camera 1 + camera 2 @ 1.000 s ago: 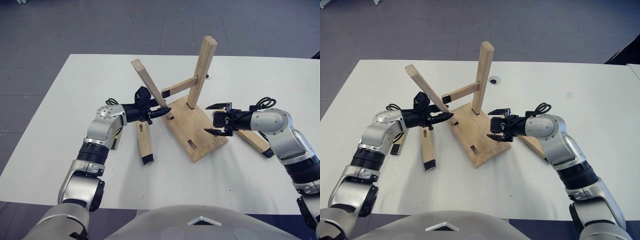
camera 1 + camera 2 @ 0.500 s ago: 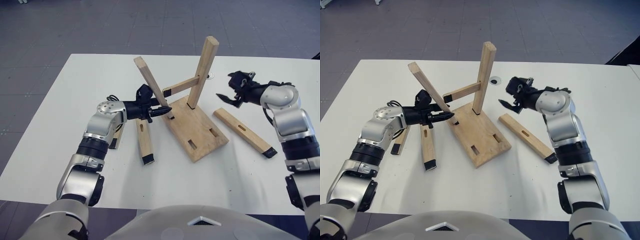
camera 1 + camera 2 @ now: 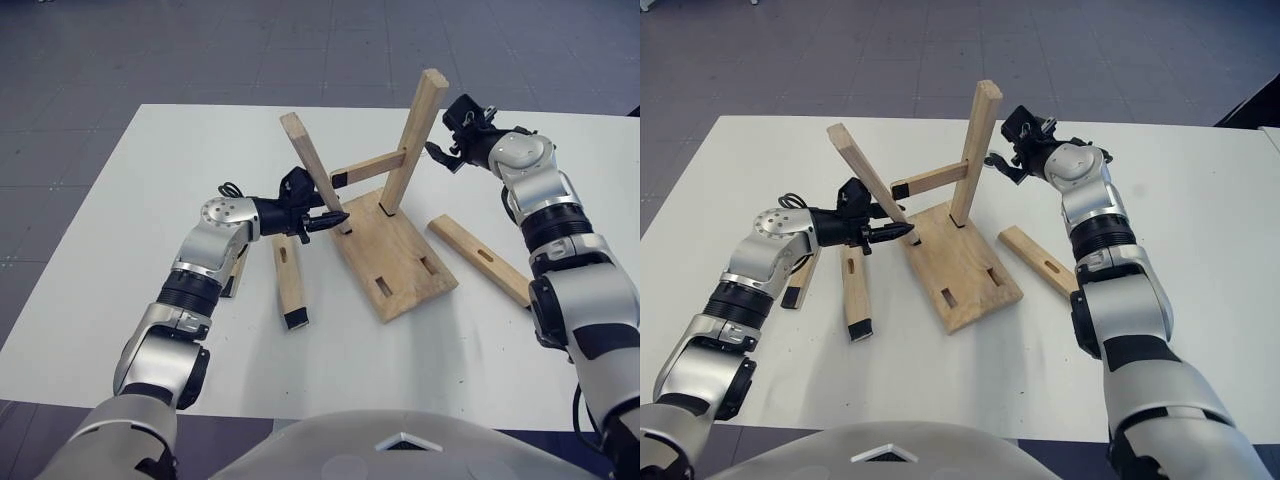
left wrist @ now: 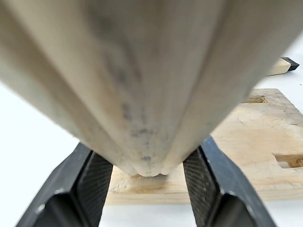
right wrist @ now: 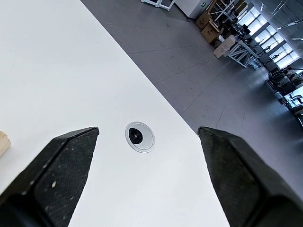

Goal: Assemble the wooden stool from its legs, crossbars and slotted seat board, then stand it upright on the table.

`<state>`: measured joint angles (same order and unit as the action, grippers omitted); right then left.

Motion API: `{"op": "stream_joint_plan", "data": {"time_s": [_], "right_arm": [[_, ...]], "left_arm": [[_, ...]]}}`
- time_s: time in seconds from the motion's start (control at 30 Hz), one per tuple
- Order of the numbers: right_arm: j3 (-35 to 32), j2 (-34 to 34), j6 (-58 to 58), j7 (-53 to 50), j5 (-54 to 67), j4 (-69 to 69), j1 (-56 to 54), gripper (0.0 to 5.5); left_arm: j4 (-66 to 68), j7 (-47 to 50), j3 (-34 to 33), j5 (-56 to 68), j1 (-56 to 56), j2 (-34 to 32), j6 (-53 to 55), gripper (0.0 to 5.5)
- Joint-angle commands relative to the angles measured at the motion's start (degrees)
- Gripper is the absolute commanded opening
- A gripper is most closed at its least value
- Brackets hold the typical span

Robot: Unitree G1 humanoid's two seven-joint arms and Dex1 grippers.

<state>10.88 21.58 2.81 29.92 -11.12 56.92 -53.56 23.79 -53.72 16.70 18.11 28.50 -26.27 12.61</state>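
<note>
On the white table (image 3: 150, 200), the slotted seat board (image 3: 400, 265) lies flat. An upright leg (image 3: 412, 135) stands in the board's far corner, its crossbar (image 3: 370, 167) not yet joined to a tilted leg (image 3: 310, 165) that leans over the board's left edge. One loose leg (image 3: 480, 260) lies right of the board and a second loose leg (image 3: 288, 280) lies left of it. The left gripper (image 3: 333, 219), beside the board's left corner, is clenched on the tilted leg near its foot. The right gripper (image 3: 443, 157) hovers beyond the board, just beside the upper part of the upright leg, its jaws spread and empty. A cable grommet (image 5: 140, 136) sits in the table past the board.
</note>
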Motion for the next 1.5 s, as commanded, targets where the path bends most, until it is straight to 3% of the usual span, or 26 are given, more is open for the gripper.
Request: {"op": "stream_joint_plan", "data": {"time_s": [0.03, 0.33, 1.07, 1.5], "right_arm": [[0.3, 0.4, 1.6, 0.7, -0.9, 1.9, -1.5, 3.87], [0.7, -0.2, 2.7, 1.4, -1.8, 3.6, -1.2, 3.87], [0.9, -1.4, 2.5, 5.1, -0.6, -2.7, 1.4, 3.87], [0.9, 3.1, 0.9, -4.8, -5.4, 5.7, -2.4, 3.87]], "left_arm": [[4.7, 0.6, 3.1, -4.7, -7.4, -1.4, 9.5, 2.06], [1.1, -1.4, 1.9, 0.3, -9.3, -0.6, 15.7, 2.06], [4.1, -0.8, 8.1, -7.3, -5.8, -3.0, 10.7, 2.06], [5.0, -1.1, 8.6, -7.6, -5.5, -2.8, 9.8, 2.06]]}}
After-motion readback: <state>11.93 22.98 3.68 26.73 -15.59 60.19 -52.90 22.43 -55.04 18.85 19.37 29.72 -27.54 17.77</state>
